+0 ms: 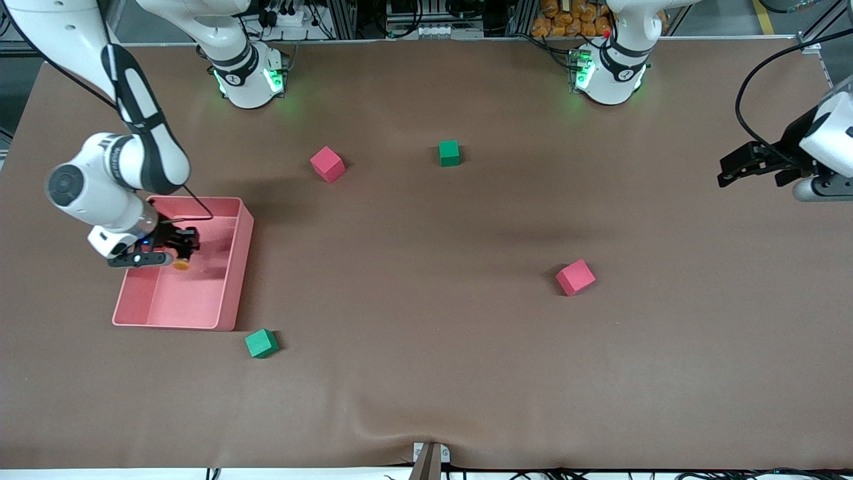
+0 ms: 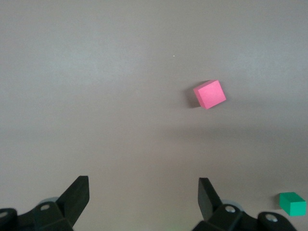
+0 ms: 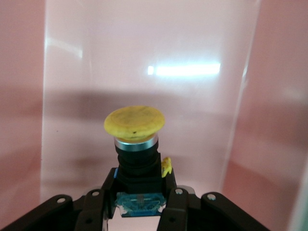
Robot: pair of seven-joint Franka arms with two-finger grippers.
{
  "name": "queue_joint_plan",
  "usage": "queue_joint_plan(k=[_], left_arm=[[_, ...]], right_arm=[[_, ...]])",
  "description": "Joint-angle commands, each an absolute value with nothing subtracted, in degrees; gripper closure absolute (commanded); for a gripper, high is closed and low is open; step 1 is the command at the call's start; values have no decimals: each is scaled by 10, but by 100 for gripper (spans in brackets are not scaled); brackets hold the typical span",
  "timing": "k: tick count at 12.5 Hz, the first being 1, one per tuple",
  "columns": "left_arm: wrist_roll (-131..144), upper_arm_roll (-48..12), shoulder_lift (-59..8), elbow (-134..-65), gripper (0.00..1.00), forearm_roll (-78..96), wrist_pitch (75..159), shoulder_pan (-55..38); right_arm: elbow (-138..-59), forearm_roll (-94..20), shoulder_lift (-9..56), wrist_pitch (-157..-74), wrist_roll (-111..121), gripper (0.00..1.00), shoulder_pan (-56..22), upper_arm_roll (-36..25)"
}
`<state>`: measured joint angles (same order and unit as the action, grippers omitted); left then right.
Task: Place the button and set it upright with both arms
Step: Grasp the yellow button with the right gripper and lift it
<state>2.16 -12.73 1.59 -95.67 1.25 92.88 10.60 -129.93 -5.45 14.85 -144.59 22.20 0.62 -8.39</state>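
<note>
A brown cloth-covered surface [image 1: 426,333] fills nearly the whole front view, with a small ripple in the cloth at its near edge, by a metal bracket [image 1: 430,457]. Along its farthest edge stand aluminium frame rails [image 1: 346,17] hung with black cables [image 1: 293,13] and a white power strip [image 1: 283,19]; a pile of orange items [image 1: 566,20] sits toward the left arm's end. Grey floor with a yellow line [image 1: 763,17] shows at that corner. Soft shadows fall across the cloth.

The left end effector [image 1: 733,170] meets the front view's right edge; the button [image 3: 137,144] base sits between the right one's fingers.
</note>
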Motion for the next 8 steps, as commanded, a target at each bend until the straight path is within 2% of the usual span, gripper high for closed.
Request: queue_joint_plan(k=[1,4,8], left_arm=[[20,-145,17,-939,0,22,930,110],[18,-145,21,-942,0,23,925,112],[25,-144,9,-925,0,77,930,116]], right_arm=[[-1287,-65,116,-1446,384,100,11,-100],[-1206,-60,107,-1341,513,100,18,-105],[-1065,-8,117,-1176,523,100,6,-99]])
